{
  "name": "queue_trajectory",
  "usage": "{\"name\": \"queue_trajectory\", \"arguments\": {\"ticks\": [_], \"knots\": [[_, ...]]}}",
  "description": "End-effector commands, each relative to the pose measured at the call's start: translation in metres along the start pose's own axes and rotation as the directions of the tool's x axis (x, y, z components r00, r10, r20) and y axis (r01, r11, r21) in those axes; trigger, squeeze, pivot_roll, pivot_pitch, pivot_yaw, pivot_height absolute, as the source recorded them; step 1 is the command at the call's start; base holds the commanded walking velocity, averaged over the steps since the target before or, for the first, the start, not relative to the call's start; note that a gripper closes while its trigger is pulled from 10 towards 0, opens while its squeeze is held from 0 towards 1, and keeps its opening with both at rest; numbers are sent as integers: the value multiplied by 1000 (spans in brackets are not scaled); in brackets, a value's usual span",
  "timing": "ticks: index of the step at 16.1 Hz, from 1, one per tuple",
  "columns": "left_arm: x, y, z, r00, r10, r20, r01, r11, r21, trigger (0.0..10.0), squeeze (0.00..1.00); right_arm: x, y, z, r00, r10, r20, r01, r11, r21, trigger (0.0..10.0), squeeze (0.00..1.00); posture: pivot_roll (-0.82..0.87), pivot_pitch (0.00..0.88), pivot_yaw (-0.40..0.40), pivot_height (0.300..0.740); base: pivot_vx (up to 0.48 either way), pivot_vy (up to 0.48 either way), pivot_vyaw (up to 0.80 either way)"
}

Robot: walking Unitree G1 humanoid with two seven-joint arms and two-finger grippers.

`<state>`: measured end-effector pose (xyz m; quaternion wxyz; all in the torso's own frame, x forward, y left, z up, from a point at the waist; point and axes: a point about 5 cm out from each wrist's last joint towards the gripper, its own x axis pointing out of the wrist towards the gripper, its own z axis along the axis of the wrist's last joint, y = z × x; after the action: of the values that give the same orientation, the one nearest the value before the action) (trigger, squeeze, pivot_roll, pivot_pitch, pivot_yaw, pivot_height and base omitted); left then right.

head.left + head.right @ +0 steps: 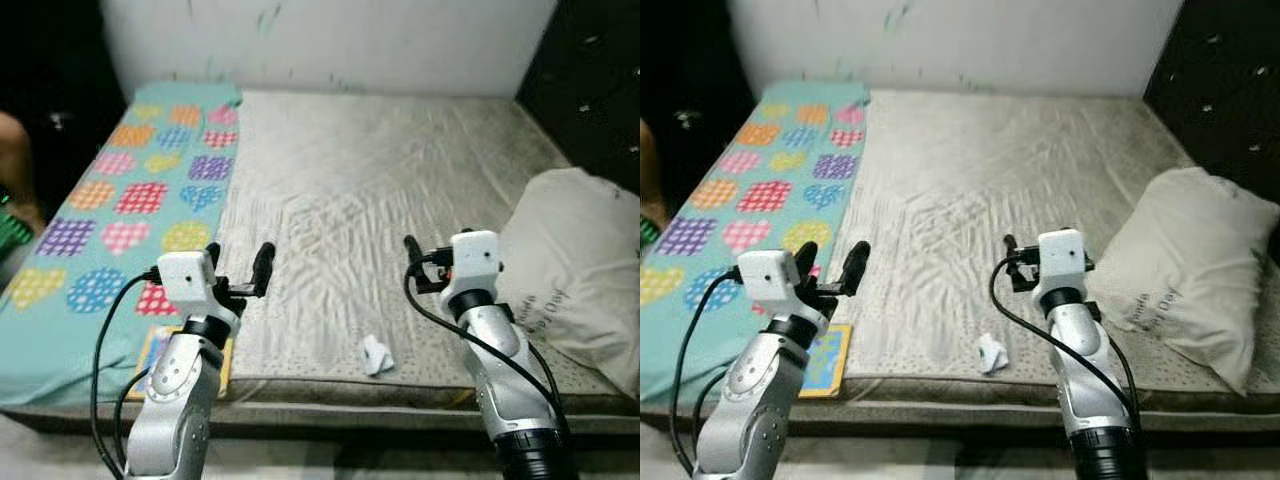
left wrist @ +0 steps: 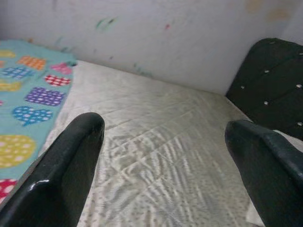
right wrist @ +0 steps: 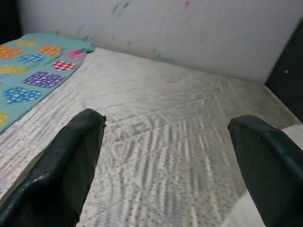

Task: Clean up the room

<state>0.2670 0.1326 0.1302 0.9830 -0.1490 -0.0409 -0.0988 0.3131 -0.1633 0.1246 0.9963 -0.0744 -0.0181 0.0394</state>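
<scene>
Left eye view: a small crumpled scrap of white paper (image 1: 376, 355) is seen lying on the grey quilted mattress (image 1: 380, 180), close to its near edge and between the two raised arms. The right gripper (image 1: 425, 262) is held above the mattress, beyond the scrap and slightly to the robot's right of it; the left gripper (image 1: 240, 270) is held further off, on the scrap's left, near the border of the teal sheet patterned with coloured hearts (image 1: 120, 200). The right arm is therefore judged the nearer one. In both wrist views the two black fingers are recorded spread wide apart with only bedding between them, so both grippers are noted as open and holding nothing. The scrap lies nearer the robot than either gripper; a reach would call for drawing the right gripper back toward the body and down. No clear long axis can be made out on the scrap; it appears roughly lumpy. A large white pillow (image 1: 575, 270) rests on the right side of the mattress, and a thin colourful book (image 1: 160, 355) lies at the near edge, just beside the left forearm
</scene>
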Motion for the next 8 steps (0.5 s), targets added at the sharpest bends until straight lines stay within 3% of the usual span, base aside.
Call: {"name": "queue_trajectory", "arguments": {"ticks": [1,3,8], "knots": [[0,-1,-1,1000,6,-2,-6,1000,-1,10000,0,1,-6,2,1000,-21,8,21,1000,-3,10000,0,-51,57,-20,740,0,0,0],[0,-2,-1,1000,3,-5,-3,1000,-1,10000,0,1,-6,1,1000,-22,-2,22,1000,9,10000,0,-52,56,-20,740,0,0,0],[1,-2,-1,1000,-5,-4,5,1000,-7,10000,0,3,-6,1,1000,-22,-5,22,1000,8,10000,0,-53,54,-19,740,0,0,-800]]}}
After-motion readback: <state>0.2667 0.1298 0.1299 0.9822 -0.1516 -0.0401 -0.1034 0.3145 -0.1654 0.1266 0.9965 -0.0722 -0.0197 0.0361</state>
